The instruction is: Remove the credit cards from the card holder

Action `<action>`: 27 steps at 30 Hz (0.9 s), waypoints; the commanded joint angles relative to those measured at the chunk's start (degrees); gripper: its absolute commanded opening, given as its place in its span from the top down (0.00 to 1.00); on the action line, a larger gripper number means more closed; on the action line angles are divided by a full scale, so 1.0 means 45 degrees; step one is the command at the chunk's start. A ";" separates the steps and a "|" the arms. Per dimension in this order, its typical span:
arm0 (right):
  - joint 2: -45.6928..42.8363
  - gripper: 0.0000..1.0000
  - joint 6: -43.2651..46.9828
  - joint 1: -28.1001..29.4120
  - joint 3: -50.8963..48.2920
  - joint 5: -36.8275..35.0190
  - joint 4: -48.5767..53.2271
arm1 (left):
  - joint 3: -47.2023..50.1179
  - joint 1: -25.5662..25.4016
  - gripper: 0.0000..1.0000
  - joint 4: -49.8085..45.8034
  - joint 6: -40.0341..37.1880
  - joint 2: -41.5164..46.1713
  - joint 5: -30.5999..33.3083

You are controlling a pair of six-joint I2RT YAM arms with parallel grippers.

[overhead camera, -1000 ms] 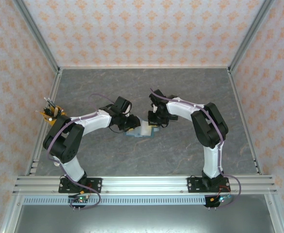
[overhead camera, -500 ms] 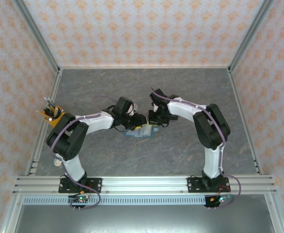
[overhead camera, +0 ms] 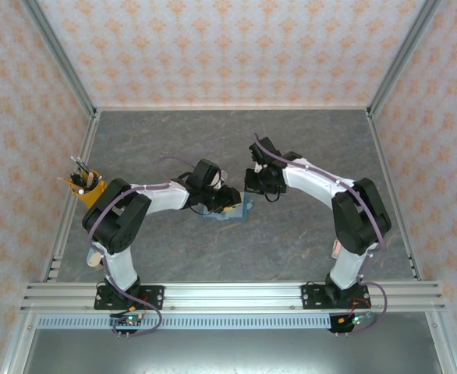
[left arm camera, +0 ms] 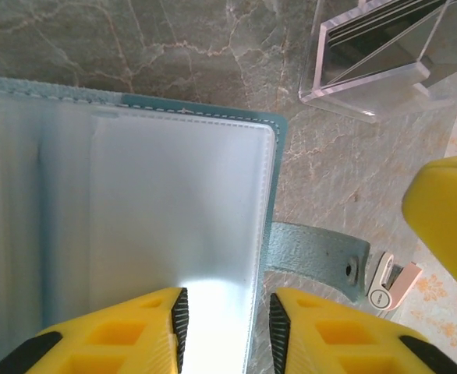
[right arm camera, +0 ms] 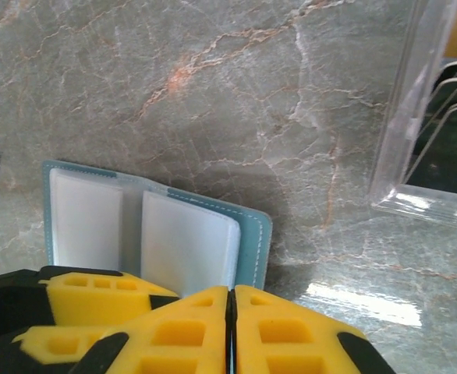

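Jaws of the left gripper [left arm camera: 224, 323] stand part open, astride the right edge of the card holder [left arm camera: 158, 226]. The holder lies spread flat at the middle of the table, pale sleeve up, its little tab [left arm camera: 314, 251] sticking out to the right. Whether a card sits under the cloudy sleeve I cannot tell.

The step in hand looks like getting hold at that edge. The gripper should catch a card alone, not sleeve and cover with it. It should draw the card out flat along the pocket rather than lift, or the whole holder will likely come up.

The right gripper [right arm camera: 230, 327], fingers pressed together on nothing, sits just beside the holder's far right corner. Pressing on the cover there would pin it. A clear plastic box [left arm camera: 380, 54] stands near, beyond the tab.

A pen cup [overhead camera: 84, 185] sits at the left edge of the table [overhead camera: 291, 241], which is smooth grey marble-look, so the holder may slide. Patterned pink walls [overhead camera: 228, 47] close three sides.
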State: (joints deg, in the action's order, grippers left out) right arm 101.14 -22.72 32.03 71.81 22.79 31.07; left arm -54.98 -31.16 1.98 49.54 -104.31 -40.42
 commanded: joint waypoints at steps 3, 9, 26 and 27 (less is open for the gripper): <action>0.0609 0.89 -0.0084 -0.0028 0.0244 0.1167 -0.0270 | -0.0145 -0.0108 0.76 -0.0362 -0.0130 -0.0120 0.0306; 0.1603 0.90 0.0095 0.0118 0.0759 0.1509 0.0058 | -0.0054 -0.0102 0.88 -0.0790 -0.0294 0.0271 0.0614; 0.2973 0.89 0.0474 0.0206 0.1346 0.0676 0.0839 | -0.0086 0.1221 0.58 -0.5078 -0.1848 0.2293 0.3843; 0.3028 0.90 0.0475 0.0206 0.1362 0.0659 0.0858 | -0.0105 0.1221 0.57 -0.5088 -0.1848 0.2202 0.3865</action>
State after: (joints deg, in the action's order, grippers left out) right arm 113.45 -21.76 32.60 76.71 28.05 32.53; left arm -55.00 -25.47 -16.88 42.92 -94.00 -26.22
